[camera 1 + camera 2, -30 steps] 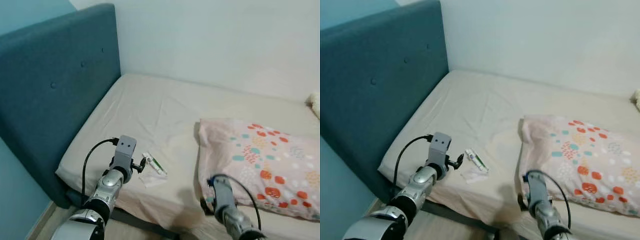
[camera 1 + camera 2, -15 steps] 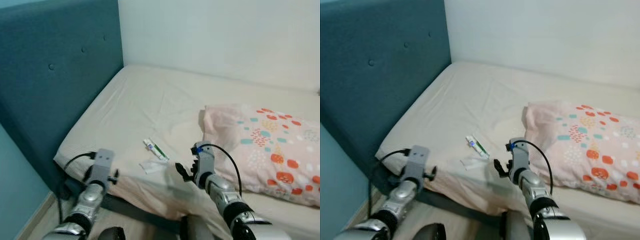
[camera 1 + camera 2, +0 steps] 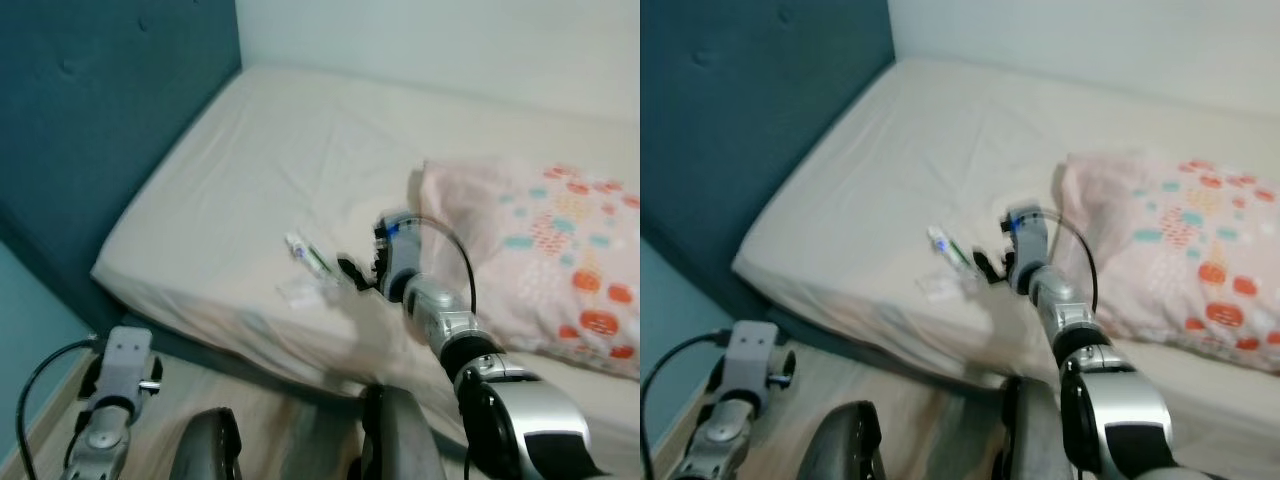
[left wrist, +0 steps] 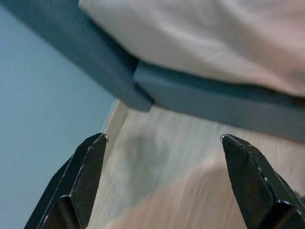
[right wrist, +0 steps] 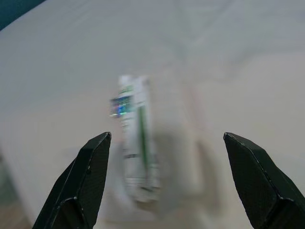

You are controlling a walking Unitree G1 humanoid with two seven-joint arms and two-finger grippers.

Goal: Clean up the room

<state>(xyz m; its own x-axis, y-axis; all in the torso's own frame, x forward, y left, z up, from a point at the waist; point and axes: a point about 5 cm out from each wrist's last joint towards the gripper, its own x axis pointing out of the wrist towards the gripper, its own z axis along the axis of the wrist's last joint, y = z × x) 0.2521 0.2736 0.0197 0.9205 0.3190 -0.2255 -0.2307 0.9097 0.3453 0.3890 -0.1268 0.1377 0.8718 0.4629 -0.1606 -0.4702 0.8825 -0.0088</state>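
Right gripper (image 3: 352, 272): extended over the mattress (image 3: 250, 150) near its front edge, fingers spread wide and holding nothing, the right wrist view framing the tube between the two fingertips (image 5: 95, 152). It has come forward from beside the pillow within the last second, while the left gripper has dropped back from beside the tube; judged, the pick-up has passed from the left arm to the right. Toothpaste tube (image 3: 307, 254): small, white with green print, lying flat on the sheet close to the front edge of the bed, just ahead of the right gripper and not yet touched. Clear wrapper (image 3: 298, 291): crumpled scrap just beside the tube, nearer the front edge. Pillow (image 3: 540, 250): pink with coloured spots, on the mattress to the right of the arm, apart from the tube. Headboard (image 3: 90, 120): teal, padded, along the left end of the bed, well apart from the work. Left gripper (image 4: 162, 181): lowered beside the bed over the wooden floor (image 4: 181, 176), fingers wide apart, empty. Open room: bare sheet surrounds the tube on all sides; the front edge lies close, so a push toward it could drop the tube to the floor.
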